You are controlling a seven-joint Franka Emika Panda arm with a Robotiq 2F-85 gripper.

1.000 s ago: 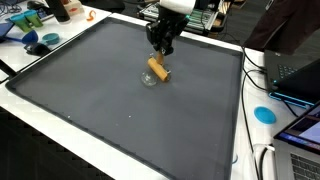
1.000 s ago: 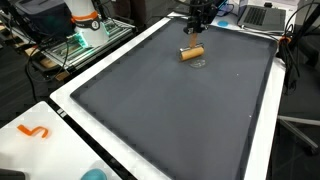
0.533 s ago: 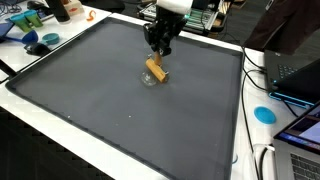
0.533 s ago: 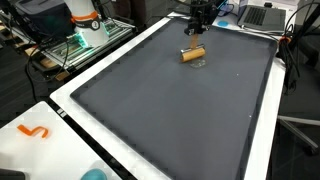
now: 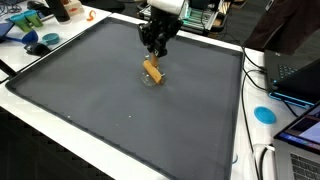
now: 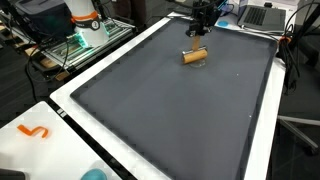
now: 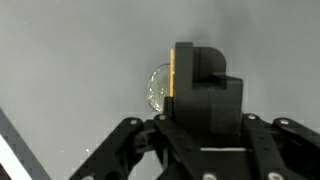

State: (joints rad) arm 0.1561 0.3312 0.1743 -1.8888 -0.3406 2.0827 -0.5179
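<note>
A short tan wooden roller (image 5: 153, 69) (image 6: 195, 56) lies tilted on the dark grey mat (image 5: 90, 100), partly over a small clear round disc (image 5: 149, 80). My gripper (image 5: 157, 47) (image 6: 199, 33) hangs straight above it at the far part of the mat. In the wrist view the fingers (image 7: 205, 85) are holding the roller's handle. They cover most of the roller, of which only an orange-tan strip (image 7: 172, 75) shows along their left side. Beside that strip shows the clear disc (image 7: 158, 88).
A white table border (image 5: 60, 135) frames the mat. Blue items (image 5: 45, 40) and clutter sit at one corner. A blue disc (image 5: 264, 113) and laptops (image 5: 295, 75) lie beside the mat. An orange hook shape (image 6: 33, 131) rests on a separate white table.
The gripper has shifted a little sideways. The tan roller has shifted the same way by a small amount and looks a bit more tilted.
</note>
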